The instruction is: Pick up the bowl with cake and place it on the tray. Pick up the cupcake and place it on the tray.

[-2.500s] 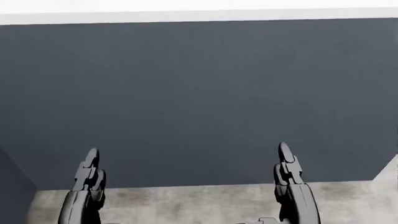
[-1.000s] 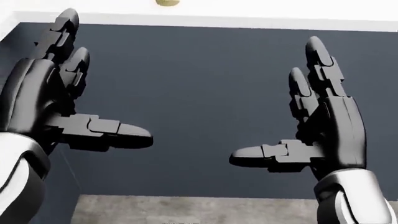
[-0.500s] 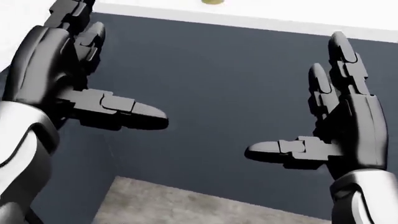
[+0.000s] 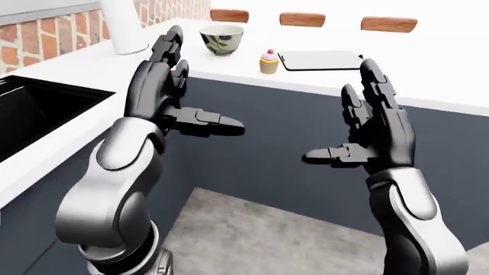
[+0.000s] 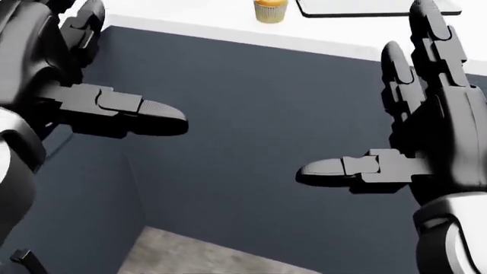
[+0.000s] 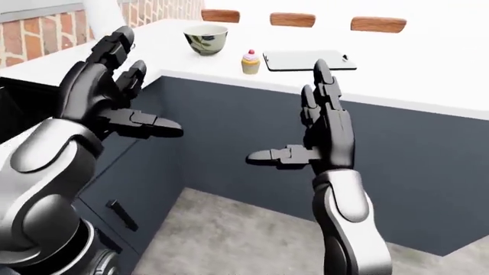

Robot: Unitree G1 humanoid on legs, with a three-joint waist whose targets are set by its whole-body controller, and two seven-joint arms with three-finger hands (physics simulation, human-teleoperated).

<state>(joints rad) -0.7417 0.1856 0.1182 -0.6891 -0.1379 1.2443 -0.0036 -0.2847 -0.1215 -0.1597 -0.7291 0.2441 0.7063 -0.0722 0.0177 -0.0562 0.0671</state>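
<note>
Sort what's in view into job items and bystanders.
For the job:
- cream patterned bowl
- pink-frosted cupcake with a cherry
- flat pale grey tray
- open left hand
- open right hand

Just lying about:
- black sink
- white cylinder
- three wooden chair backs

no readable text, labels or signs

Bright, even, flat rendered light washes the white desk (image 4: 428,69) nearly featureless, shadows are faint and soft, arm shells show mild sheen, and every view is sharp without edge distortion.
</note>
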